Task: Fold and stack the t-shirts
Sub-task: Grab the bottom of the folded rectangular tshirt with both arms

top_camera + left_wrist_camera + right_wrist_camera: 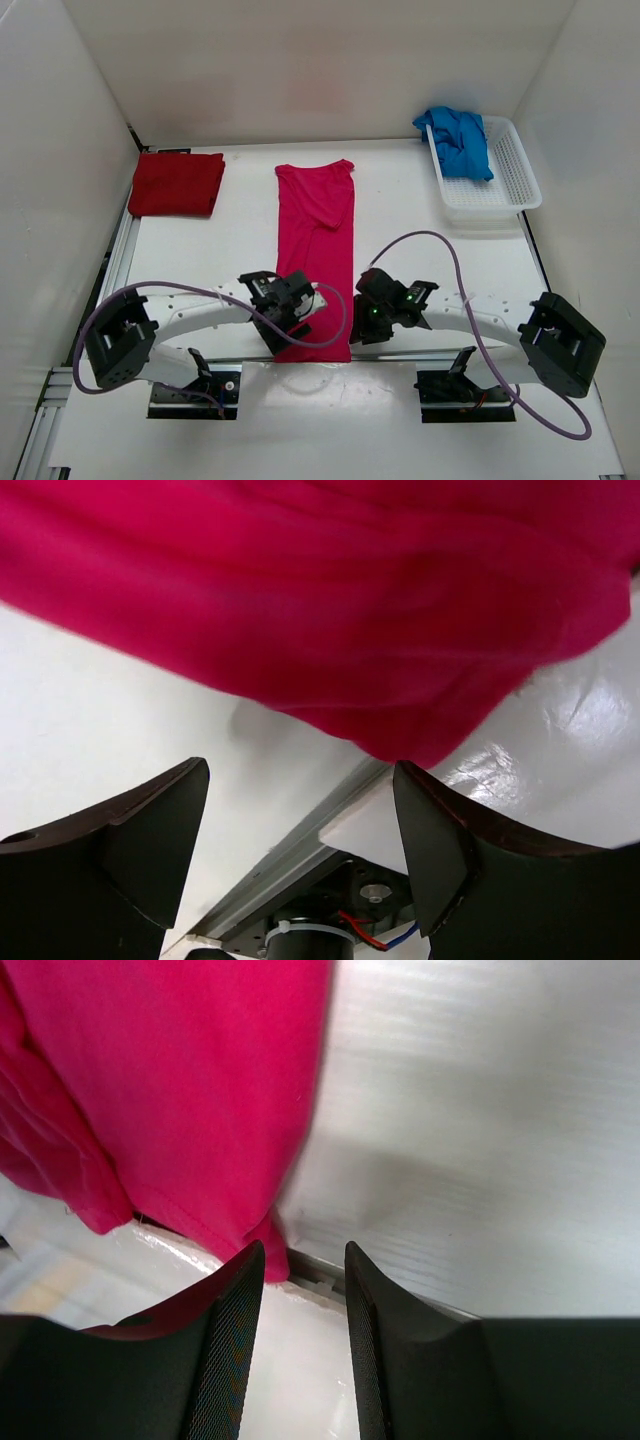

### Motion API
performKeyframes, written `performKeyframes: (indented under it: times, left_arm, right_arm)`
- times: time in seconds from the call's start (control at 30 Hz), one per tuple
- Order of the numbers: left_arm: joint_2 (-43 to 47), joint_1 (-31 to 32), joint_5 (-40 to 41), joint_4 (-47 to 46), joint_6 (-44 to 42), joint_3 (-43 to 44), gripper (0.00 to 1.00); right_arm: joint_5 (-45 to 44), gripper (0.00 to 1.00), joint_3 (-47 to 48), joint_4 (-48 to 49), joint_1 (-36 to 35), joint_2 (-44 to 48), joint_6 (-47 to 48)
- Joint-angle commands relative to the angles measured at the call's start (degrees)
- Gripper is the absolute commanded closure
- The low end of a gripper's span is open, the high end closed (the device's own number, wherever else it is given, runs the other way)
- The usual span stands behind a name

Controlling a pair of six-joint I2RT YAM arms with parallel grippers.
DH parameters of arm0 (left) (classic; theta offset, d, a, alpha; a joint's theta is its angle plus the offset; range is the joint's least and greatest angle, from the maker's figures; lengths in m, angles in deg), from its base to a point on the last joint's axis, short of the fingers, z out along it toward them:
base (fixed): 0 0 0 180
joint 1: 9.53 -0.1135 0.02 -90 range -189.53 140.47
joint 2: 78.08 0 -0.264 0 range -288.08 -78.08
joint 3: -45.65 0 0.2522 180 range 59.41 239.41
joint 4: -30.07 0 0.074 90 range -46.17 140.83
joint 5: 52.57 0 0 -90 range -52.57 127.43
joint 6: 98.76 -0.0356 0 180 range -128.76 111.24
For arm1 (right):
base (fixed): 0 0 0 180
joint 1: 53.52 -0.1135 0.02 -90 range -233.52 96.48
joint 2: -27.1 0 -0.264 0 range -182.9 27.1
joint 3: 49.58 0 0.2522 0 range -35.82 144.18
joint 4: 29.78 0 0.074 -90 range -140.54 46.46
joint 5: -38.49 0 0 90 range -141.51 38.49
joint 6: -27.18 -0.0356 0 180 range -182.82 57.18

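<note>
— So where is the bright pink-magenta fabric t-shirt [318, 250]?

— Folded into 1 long narrow strip, flat on the white table [220, 240]. Its near end lies between the 2 grippers, and its hem reaches the table's near edge.

— And the left gripper [300, 780]?

— Spread wide, nothing between its 2 black fingers [150, 850]. The pink hem lies just ahead of the fingertips, rumpled at the corner, apart from both.

— The right gripper [303, 1255]?

— Parted by a narrow gap, with the pink corner of the cloth and the table's edge showing in it. The shirt's long right edge runs ahead and to the left of it. The corner of the cloth comes down right by the tip of its left finger [225, 1360]; whether they touch I cannot tell.

— The other 2 shirts?

— The dark red fabric t-shirt [177, 184] sits folded into a neat rectangle far ahead and to the left of the left gripper. The bright blue fabric t-shirt [460, 140] is crumpled in the white plastic mesh basket [520, 175], far ahead and to the right of the right gripper.
</note>
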Motion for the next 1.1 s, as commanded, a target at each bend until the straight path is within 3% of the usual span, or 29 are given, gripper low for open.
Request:
performKeyframes:
  times: [0.0,0.23,0.4,0.47,0.57,0.6,0.67,0.7,0.73,0.8,0.87,0.97,1.07]
  left_arm:
    - [1.4,3.8,0.0,-1.9,0.0,-2.5,0.15]
    - [2.0,6.3,2.4,-7.5,0.0,-3.5,0.15]
    - [5.4,6.3,10.3,-10.4,0.0,-5.3,0.21]
    - [7.5,5.0,20.0,-10.4,0.0,-1.1,0.23]
    - [10.5,-3.3,21.7,-7.9,0.0,11.9,0.21]
    - [11.3,-5.3,17.1,-6.9,0.0,15.2,0.14]
    - [15.9,-10.0,8.5,-6.1,0.0,20.5,0.11]
    - [17.8,-10.9,-1.3,-6.1,0.0,20.5,0.09]
    - [20.9,-11.5,-5.7,-6.7,0.0,19.1,0.08]
    - [22.9,-11.5,-13.4,-7.4,0.0,11.2,0.07]
    - [22.9,-12.4,-15.8,-8.7,0.0,0.7,0.07]
    - [23.5,-17.7,-22.2,-11.0,0.0,-12.0,0.1]
    - [25.0,-18.5,-22.2,-13.9,0.0,-17.2,0.11]
  right_arm:
    - [-0.3,0.57,1.5,0.9,-1.0,0.5,0.5]
    - [-2.1,0.56,0.9,2.3,-1.6,1.0,-1.2]
    - [-2.6,0.56,0.9,1.2,-2.8,1.5,-2.6]
    - [-4.0,0.56,0.9,-0.2,-2.8,1.5,-3.1]
    - [-4.0,0.56,0.9,-0.2,-3.3,2.6,-4.6]
    - [-4.5,0.56,0.4,-0.2,-3.3,3.2,-5.1]
    - [-4.5,0.56,0.4,-0.2,-3.9,3.2,-5.1]
    - [-5.0,0.56,0.4,-0.2,-3.9,3.2,-5.1]
    - [-5.0,0.56,0.4,-0.2,-3.9,3.2,-5.1]
    - [-6.3,0.56,-0.2,-0.2,-4.4,3.2,-5.8]
    - [-6.3,0.56,-0.7,0.3,-5.1,3.2,-6.6]
    - [-7.6,0.56,-1.5,0.9,-6.3,3.2,-7.7]
    - [-8.3,0.56,-2.6,1.5,-7.6,3.2,-8.3]
